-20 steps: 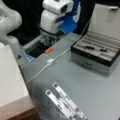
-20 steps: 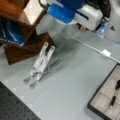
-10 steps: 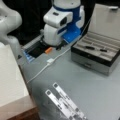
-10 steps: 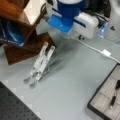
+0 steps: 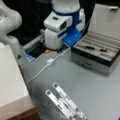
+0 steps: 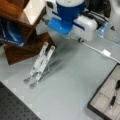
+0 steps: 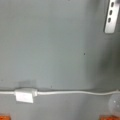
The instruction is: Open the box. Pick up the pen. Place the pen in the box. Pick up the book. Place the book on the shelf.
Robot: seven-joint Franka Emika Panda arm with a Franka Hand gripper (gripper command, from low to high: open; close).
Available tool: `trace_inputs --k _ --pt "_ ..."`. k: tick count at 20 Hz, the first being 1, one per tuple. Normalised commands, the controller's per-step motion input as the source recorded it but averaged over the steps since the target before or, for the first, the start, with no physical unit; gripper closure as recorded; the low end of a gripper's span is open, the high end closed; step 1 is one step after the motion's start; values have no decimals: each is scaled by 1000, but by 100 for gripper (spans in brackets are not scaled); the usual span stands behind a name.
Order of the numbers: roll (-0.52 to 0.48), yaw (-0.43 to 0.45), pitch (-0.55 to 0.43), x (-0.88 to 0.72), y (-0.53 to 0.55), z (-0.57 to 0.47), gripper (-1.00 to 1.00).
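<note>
The box [image 5: 92, 62] stands open at a front view's right, its lid [image 5: 105, 21] upright. The pen [image 5: 89, 47] lies in one of its beige compartments, and shows too as the pen [image 6: 113, 100] in the box [image 6: 100, 105]. The white book [image 5: 10, 80] lies flat on the reddish-brown shelf [image 5: 26, 112]; I also see the book [image 6: 35, 8] on the shelf [image 6: 13, 13]. My gripper [image 5: 50, 50] hangs low over the table behind a white cable, well away from box and book. In the wrist view its orange fingertips [image 7: 107, 117] stand wide apart, holding nothing.
A white cable with an inline switch [image 5: 50, 61] crosses the table under the hand; the switch [image 7: 23, 95] shows in the wrist view. A folded metal stand [image 5: 65, 102] lies near the front. A second dark item [image 5: 103, 50] rests in the box.
The arm's hand has come down and slightly to a front view's right, closer to the table. Box, pen, book and stand have not moved.
</note>
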Motion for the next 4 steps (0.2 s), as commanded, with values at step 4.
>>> trace_inputs --k 4 --pt "106 -109 -135 -89 25 -84 -100"
